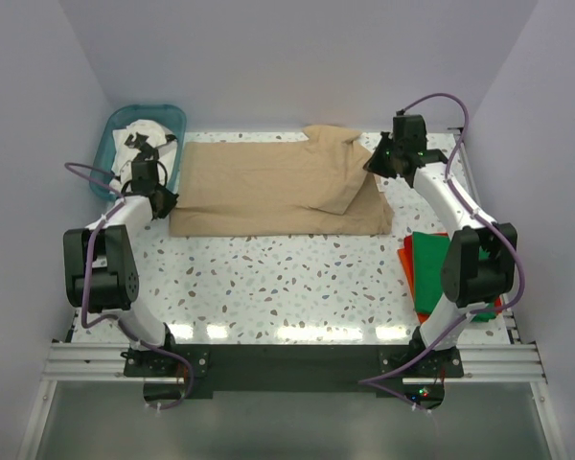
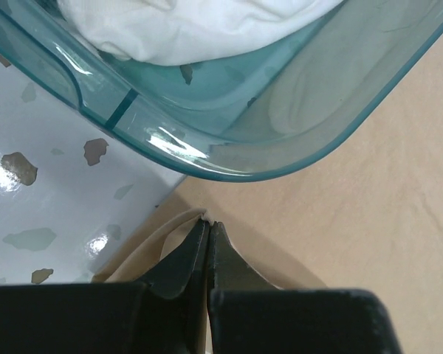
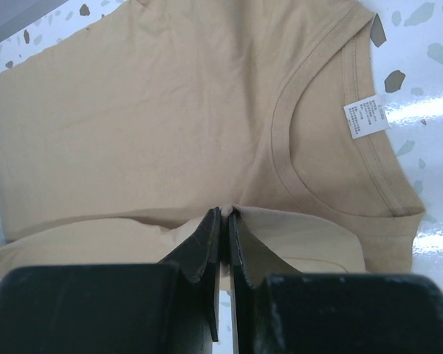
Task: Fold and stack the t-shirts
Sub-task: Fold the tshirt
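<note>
The tan t-shirt point(image 1: 268, 187) lies spread across the back of the table, partly folded at its right end. My left gripper point(image 1: 161, 199) is shut on the shirt's left edge point(image 2: 170, 225), next to the teal basket. My right gripper point(image 1: 376, 163) is shut on a fold of the tan shirt point(image 3: 133, 133) near the collar, whose white label point(image 3: 365, 118) shows. The green t-shirt point(image 1: 429, 264) lies on the red-orange one point(image 1: 405, 261) at the right edge. The white t-shirt with black print point(image 1: 139, 139) sits in the basket and also shows in the left wrist view point(image 2: 184, 26).
The teal plastic basket point(image 1: 177, 115) stands at the back left corner, its rim point(image 2: 229, 158) just beyond my left fingers. White walls close the back and both sides. The speckled tabletop point(image 1: 287, 278) stretches in front of the shirt.
</note>
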Controlling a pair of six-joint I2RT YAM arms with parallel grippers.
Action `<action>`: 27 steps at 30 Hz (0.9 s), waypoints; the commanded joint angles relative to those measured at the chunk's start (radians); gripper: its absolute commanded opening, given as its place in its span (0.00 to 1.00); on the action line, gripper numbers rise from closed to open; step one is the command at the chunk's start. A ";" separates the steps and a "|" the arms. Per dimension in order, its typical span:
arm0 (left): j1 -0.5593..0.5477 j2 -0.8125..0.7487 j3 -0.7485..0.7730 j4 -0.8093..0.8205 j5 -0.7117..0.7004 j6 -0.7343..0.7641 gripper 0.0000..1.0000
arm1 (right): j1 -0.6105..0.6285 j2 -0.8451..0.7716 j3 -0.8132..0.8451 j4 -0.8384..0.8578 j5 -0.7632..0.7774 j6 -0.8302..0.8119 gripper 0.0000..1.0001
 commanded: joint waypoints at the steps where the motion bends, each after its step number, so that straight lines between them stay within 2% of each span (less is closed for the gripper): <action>1: 0.000 0.009 0.046 0.044 -0.024 -0.005 0.01 | -0.015 0.011 0.034 0.018 0.009 -0.021 0.00; 19: 0.002 0.101 0.115 0.058 -0.012 0.017 0.01 | -0.052 0.062 0.017 0.059 -0.037 -0.006 0.00; 22: 0.003 0.115 0.119 0.081 0.000 0.024 0.05 | -0.055 0.088 0.017 0.072 -0.043 -0.003 0.00; 27: 0.005 0.118 0.121 0.129 0.031 0.047 0.21 | -0.068 0.143 0.029 0.088 -0.063 0.010 0.00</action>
